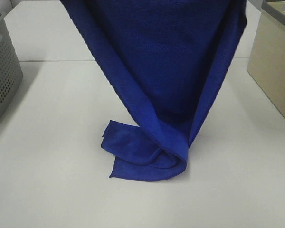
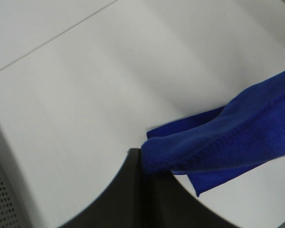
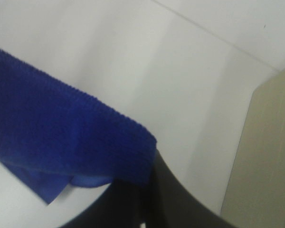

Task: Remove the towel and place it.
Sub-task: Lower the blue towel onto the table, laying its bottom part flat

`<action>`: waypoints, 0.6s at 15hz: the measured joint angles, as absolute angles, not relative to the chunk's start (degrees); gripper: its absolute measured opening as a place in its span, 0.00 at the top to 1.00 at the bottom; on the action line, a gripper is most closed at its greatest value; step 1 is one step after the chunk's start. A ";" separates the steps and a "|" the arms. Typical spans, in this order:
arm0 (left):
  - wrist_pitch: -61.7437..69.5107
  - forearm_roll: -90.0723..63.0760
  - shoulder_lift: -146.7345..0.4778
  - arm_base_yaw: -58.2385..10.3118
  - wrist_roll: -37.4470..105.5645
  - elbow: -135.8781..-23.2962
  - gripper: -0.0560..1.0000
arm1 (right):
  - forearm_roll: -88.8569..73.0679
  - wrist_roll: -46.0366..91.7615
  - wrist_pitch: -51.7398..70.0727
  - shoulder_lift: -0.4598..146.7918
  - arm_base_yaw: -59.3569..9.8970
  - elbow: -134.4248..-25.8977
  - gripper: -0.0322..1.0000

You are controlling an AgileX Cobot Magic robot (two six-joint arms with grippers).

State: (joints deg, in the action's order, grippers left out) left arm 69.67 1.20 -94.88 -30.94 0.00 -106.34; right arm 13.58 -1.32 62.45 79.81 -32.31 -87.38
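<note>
The royal-blue towel (image 1: 166, 71) hangs spread from above the top of the exterior view, and its lower end lies folded on the white table (image 1: 47, 142). Neither gripper shows in that view. In the left wrist view my left gripper (image 2: 145, 166) is shut on one top corner of the towel (image 2: 218, 137). In the right wrist view my right gripper (image 3: 147, 178) is shut on the other top corner of the towel (image 3: 61, 137). The white tag is not visible.
A grey perforated basket (image 1: 2, 71) stands at the left edge of the table; it also shows in the left wrist view (image 2: 0, 199). A beige box (image 1: 275, 61) stands at the right edge and shows in the right wrist view (image 3: 261, 156).
</note>
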 joint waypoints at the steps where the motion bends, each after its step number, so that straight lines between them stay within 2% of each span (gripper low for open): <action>1: 69.67 1.15 -96.77 -28.99 1.66 -106.34 0.95 | 16.62 -1.20 56.55 82.33 -32.31 -87.38 0.95; 3: 63.08 1.15 -100.73 -24.47 6.36 -106.34 0.95 | 27.67 -2.75 38.56 87.72 -32.31 -87.38 0.95; 6: 40.68 1.26 -106.51 -18.28 8.65 -111.21 0.95 | 47.33 -17.25 13.64 97.52 -28.19 -95.28 0.95; 7: 29.91 2.35 -110.07 -16.90 8.82 -117.11 0.95 | 52.37 -23.49 10.03 102.96 -25.78 -103.82 0.95; 9: 20.00 5.73 -113.56 -16.84 8.82 -125.88 0.95 | 52.54 -26.18 9.28 108.58 -24.81 -114.53 0.95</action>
